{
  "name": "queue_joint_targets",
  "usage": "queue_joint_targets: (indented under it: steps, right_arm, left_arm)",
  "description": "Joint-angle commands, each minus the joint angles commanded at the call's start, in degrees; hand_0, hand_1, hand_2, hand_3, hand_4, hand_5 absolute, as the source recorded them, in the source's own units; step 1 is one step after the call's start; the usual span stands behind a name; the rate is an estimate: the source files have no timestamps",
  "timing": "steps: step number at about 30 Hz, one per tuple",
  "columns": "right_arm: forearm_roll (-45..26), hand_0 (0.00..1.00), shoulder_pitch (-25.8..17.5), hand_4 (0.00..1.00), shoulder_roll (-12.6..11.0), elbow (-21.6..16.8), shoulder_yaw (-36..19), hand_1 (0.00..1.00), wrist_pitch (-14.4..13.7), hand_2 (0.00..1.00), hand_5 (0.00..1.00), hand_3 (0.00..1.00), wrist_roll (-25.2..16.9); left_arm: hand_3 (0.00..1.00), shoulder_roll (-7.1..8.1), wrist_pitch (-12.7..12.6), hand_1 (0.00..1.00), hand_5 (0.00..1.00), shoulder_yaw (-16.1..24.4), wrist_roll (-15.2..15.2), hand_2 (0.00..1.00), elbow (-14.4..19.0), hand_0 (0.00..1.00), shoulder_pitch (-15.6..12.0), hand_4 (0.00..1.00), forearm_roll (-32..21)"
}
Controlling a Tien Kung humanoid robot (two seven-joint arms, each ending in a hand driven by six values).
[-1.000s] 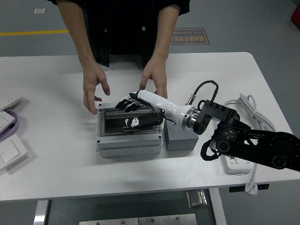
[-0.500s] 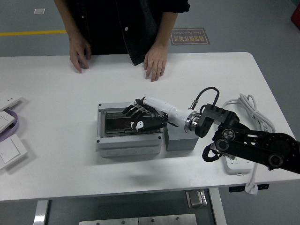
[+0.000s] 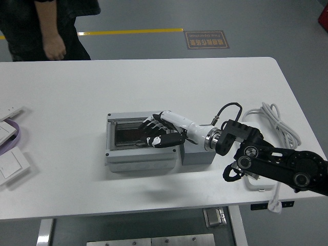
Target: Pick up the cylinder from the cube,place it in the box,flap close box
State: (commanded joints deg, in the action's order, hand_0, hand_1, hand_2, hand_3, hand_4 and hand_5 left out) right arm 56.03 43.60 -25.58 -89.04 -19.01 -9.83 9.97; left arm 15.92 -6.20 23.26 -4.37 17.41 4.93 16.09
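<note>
The grey box [image 3: 141,156] sits mid-table with a dark recessed top. My right hand [image 3: 158,135], white-backed with black digits, lies over the right part of that dark recess. The black arm comes in from the right. Against the box's right side stands the grey cube [image 3: 199,155], its top partly hidden by my wrist. No cylinder shows on the cube or anywhere else; my hand may hide it.
A person [image 3: 48,25] stands at the far left corner, one hand [image 3: 54,48] hanging off the table. A white power strip [image 3: 259,183] and coiled cable [image 3: 279,125] lie at the right. White switch panels [image 3: 11,166] lie at the left edge.
The person's hands left the box, rested at the far edge, then the person stepped away to the left. My right hand sank lower onto the box and shifted slightly right.
</note>
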Motion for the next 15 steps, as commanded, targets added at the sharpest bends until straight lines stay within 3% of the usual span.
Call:
queue_joint_targets:
  steps: [5, 15]
  right_arm:
    - [0.4, 0.752, -1.3, 0.678, -0.1, 0.1, -1.1, 0.690, 0.9, 0.718, 0.342, 0.694, -0.3]
    - [-0.2, 0.761, -2.3, 0.667, -0.9, -0.9, -4.0, 0.690, -0.7, 0.722, 0.349, 0.692, -1.5]
  left_arm:
    - [0.618, -0.10, 0.0, 0.512, 0.199, 2.0, 0.0, 0.561, 0.2, 0.601, 0.1, 0.711, 1.9]
    - [0.618, -0.16, -0.1, 0.511, 0.199, 4.2, 0.0, 0.561, 0.5, 0.601, 0.1, 0.711, 4.0]
